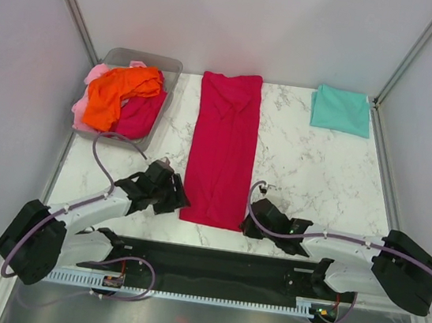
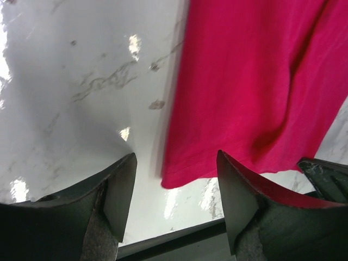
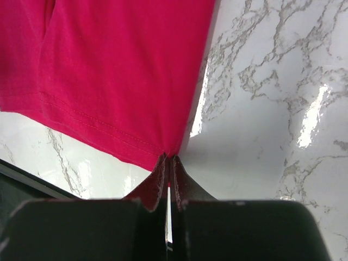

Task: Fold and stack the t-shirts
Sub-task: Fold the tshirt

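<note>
Overhead view plus two wrist close-ups of crimson t-shirt (image 1: 221, 150)

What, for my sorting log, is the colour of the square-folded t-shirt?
Teal; the folded t-shirt shows best in the top view.

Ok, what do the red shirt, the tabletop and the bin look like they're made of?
The red shirt: soft matte knit cloth, likely cotton jersey; stitched hem, gentle folds. The tabletop: glossy white, grey-veined, marble or marble-look laminate; glare spots. The bin: translucent greyish plastic, probably; its rim looks see-through.
</note>
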